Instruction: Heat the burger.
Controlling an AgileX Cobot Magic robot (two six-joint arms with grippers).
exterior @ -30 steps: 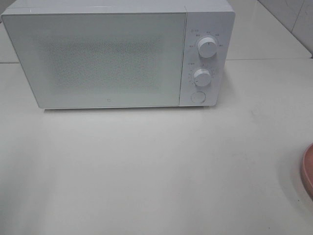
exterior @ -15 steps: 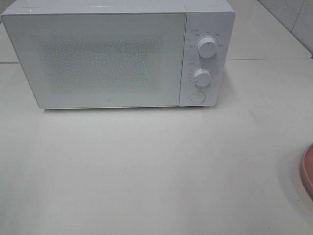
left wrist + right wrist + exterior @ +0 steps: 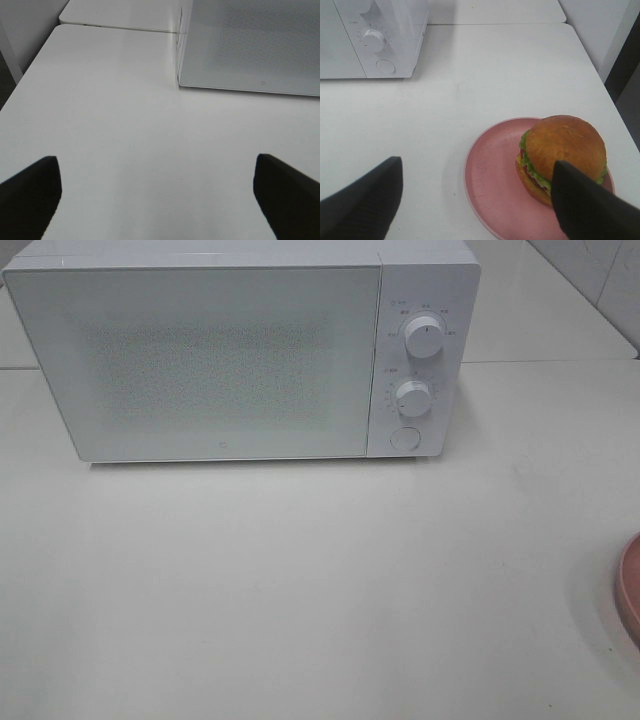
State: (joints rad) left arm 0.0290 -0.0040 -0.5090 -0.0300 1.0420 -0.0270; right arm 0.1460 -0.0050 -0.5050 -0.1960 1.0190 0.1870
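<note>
Upright, bun-up burger [image 3: 564,155] on plate [image 3: 492,192]

Both grippers' jaws spread wide

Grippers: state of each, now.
Left end effector: open, holding nothing.
Right end effector: open, holding nothing, above the burger and plate.

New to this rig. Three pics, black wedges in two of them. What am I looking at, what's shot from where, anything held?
It is a two-armed robot at a white table. One camera looks down from high up on a closed white microwave. The other two ride on the wrists; the black wedges are each gripper's fingers. The left gripper is open over bare table beside the microwave. The right gripper is open above a burger on a pink plate, not touching it. Nothing is held.
</note>
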